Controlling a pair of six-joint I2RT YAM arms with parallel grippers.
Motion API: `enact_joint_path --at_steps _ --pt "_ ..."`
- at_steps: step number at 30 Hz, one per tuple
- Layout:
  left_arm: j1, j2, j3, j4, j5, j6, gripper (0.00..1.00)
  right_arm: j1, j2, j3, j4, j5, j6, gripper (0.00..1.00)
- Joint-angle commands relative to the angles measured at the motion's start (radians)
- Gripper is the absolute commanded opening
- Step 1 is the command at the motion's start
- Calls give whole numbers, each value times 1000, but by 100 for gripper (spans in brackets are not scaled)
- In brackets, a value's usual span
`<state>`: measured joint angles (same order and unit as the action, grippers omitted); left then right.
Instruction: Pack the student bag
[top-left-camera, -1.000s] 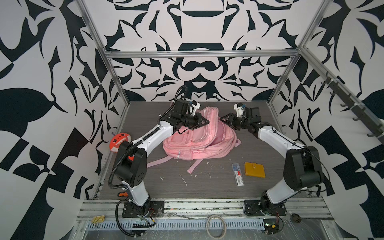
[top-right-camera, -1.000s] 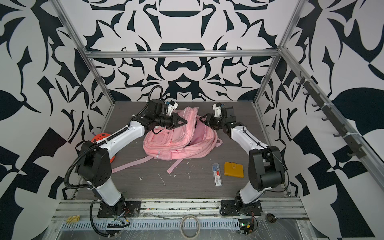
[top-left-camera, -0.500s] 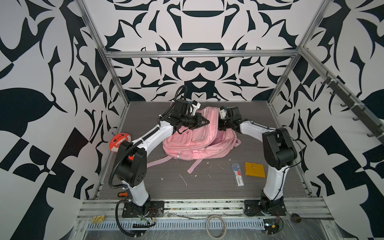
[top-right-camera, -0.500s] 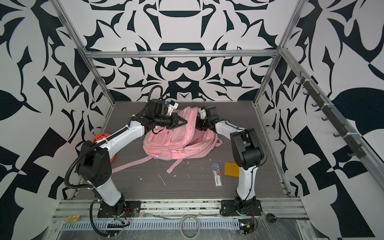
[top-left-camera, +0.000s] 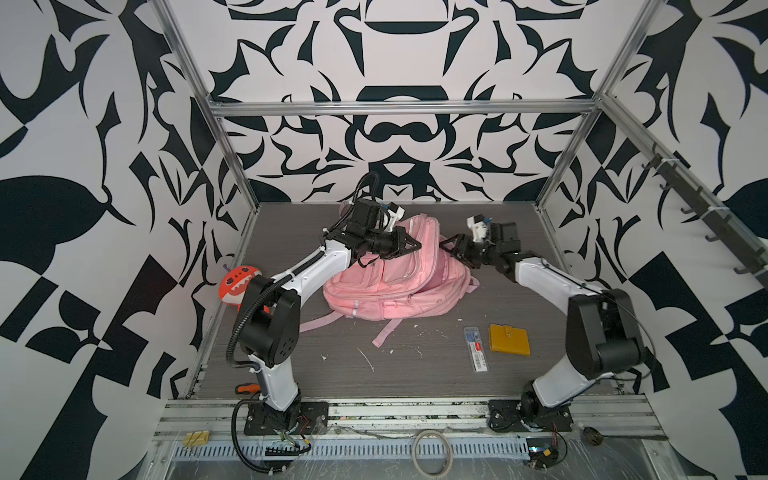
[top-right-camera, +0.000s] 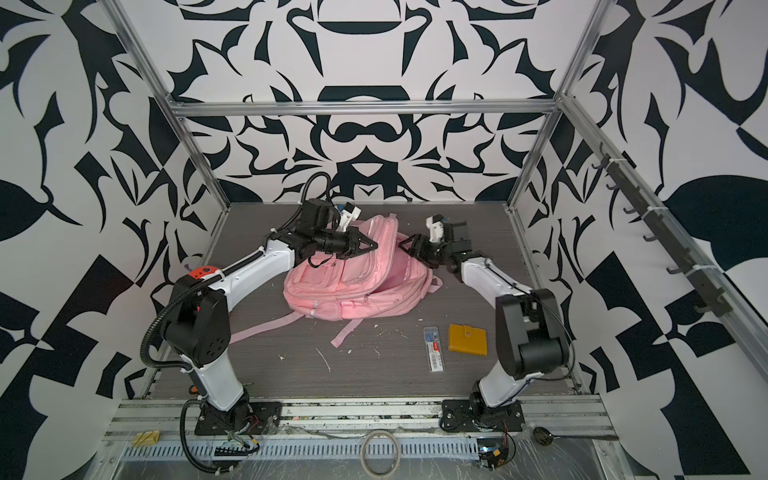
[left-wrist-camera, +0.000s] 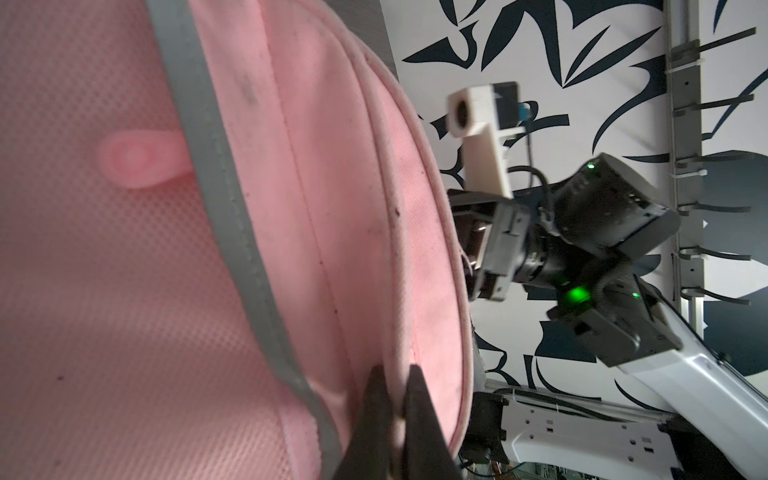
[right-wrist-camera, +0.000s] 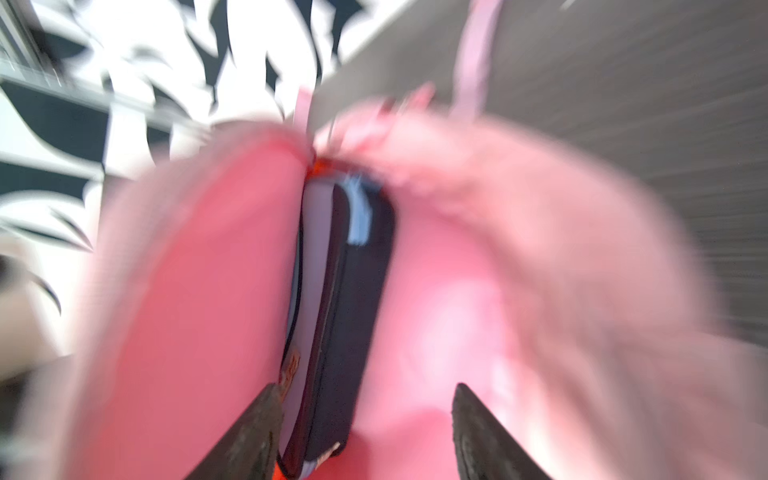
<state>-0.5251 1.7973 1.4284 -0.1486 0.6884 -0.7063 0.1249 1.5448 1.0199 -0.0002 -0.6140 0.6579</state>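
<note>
Both top views: student bag (top-left-camera: 386, 286) lies mid-table toward the back wall, mouth facing the right arm. left gripper (top-left-camera: 412, 246) is clamped on the raised front flap and props the mouth open. right gripper (top-left-camera: 448, 246) sits just at the mouth, jaws apart, nothing in them that I can see. yellow wallet (top-left-camera: 509, 339) and clear pen box (top-left-camera: 476, 348) lie on the table (top-left-camera: 415, 382) near the right arm, not packed. plush toy (top-left-camera: 236, 282) is at the left edge.

Left wrist: fingers (left-wrist-camera: 424, 424) pinch the flap's piped rim, a thin bite. Pull up and away from the mouth, no twist, or the piping likely slips out.

Right wrist: blurred. pencil case (right-wrist-camera: 357, 299) stands on edge inside the bag against the lining. The jaws are wide by its near end and look to have let it go. I read this as the drop-in step. Back straight out along the opening, don't snag the rim, close the bag next.
</note>
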Motion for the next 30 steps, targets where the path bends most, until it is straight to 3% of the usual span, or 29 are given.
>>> enact_joint_path --at_steps 1,2,5,10,15,20,24,26,30 --pt "8 41 51 -20 -31 39 0 -16 -132 8 -129 49 -134 68" --pt "7 52 53 -25 -34 39 0 -16 -158 17 -174 71 -176 68" --pt "7 81 70 -61 -55 45 27 -15 -221 21 -248 86 -247 68" --pt "7 24 41 -141 -122 82 54 42 -292 0 -351 118 -373 68" --pt "7 -111 -69 -354 -219 136 59 196 -303 20 -490 211 -489 68" --pt "13 -294 -286 -517 -324 122 62 361 -312 -12 -542 310 -458 69" --pt "45 -455 -485 -485 -319 55 94 493 -289 -33 -538 381 -382 74" --pt "87 -487 -551 -457 -288 20 99 547 -255 -32 -515 411 -343 77" --pt "156 -493 -623 -330 -240 -42 100 618 -155 6 -478 491 -277 78"
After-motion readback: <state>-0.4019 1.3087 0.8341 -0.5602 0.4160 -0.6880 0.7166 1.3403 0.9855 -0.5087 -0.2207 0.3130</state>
